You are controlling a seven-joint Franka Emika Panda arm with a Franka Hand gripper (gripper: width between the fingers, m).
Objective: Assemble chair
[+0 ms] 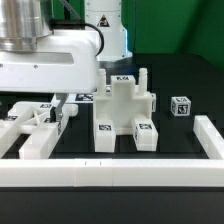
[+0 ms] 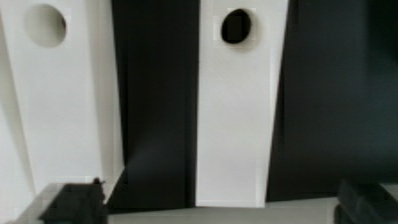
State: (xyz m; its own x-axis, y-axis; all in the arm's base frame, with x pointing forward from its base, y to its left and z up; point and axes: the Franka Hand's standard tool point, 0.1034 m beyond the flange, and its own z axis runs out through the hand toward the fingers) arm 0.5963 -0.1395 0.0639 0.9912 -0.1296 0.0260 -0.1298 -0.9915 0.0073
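My pincer (image 2: 217, 203) hangs spread, pinching nothing, with a white holed chair slat (image 2: 240, 110) lying between its black fingertips (image 2: 75, 200). In the exterior view, the tagged chair block (image 1: 125, 112) stands at centre, behind the white rail (image 1: 110, 172).

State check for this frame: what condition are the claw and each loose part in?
Claw: open, gripping nothing.
Middle plank: lying flat, in line with the gap between the fingertips, not gripped.
Side plank: lying flat, joined to the middle plank.
Centre block: standing alone, two legs attached, untouched.
Cube: loose, apart from the block on the exterior view's right.
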